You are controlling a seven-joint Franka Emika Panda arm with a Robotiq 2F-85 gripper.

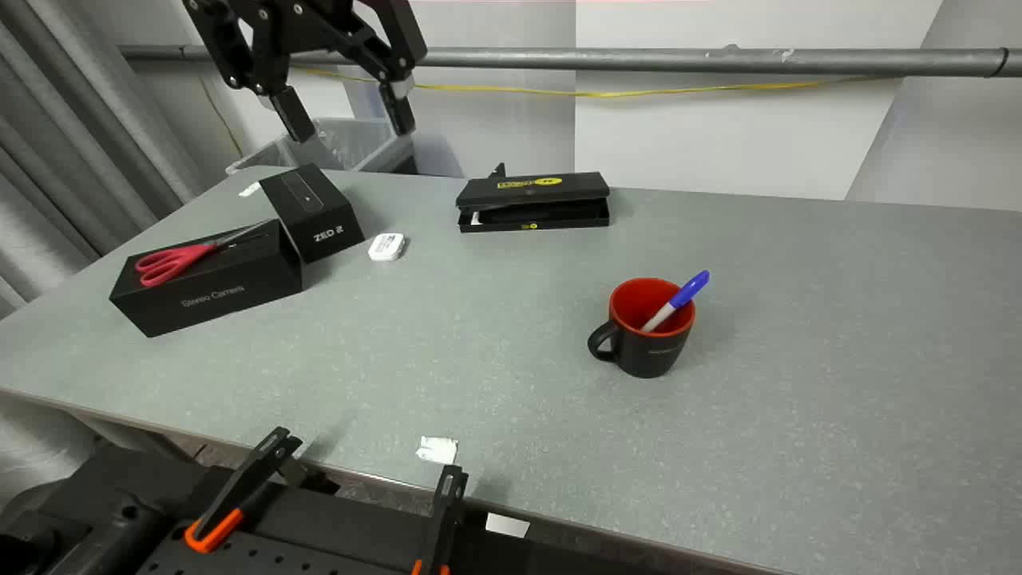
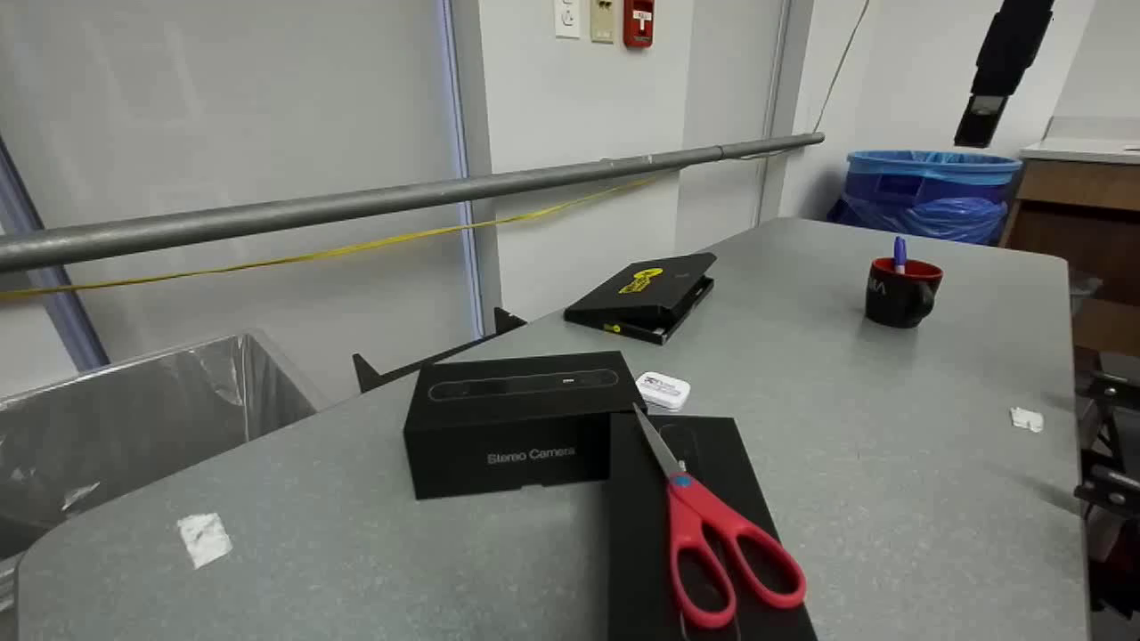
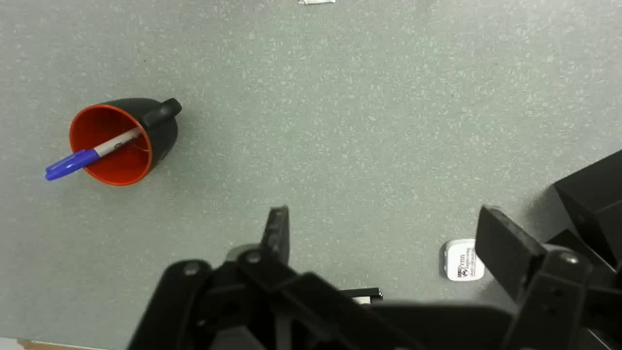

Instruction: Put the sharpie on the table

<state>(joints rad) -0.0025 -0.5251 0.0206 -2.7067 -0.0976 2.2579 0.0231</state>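
The sharpie (image 1: pixel 677 300) leans inside a dark mug with a red inside (image 1: pixel 648 351), its blue cap sticking out over the rim. It also shows in an exterior view (image 2: pixel 899 256) and in the wrist view (image 3: pixel 92 154), where its white barrel lies in the mug's mouth. The table (image 1: pixel 495 343) is the large grey-green top under everything; it fills most of the wrist view (image 3: pixel 340 121). My gripper (image 1: pixel 354 124) is open and empty, high above the table and well apart from the mug. In the wrist view its fingers (image 3: pixel 384 214) are spread wide, with the mug off to the left.
Black boxes (image 1: pixel 215 291) with red scissors (image 1: pixel 177 262) on top stand at one end. A small white tin (image 1: pixel 387 247) lies beside them. A half-open black case (image 1: pixel 533 204) lies near the back edge. A white scrap (image 1: pixel 437 450) lies near the front edge. A pipe (image 1: pixel 639 59) runs behind.
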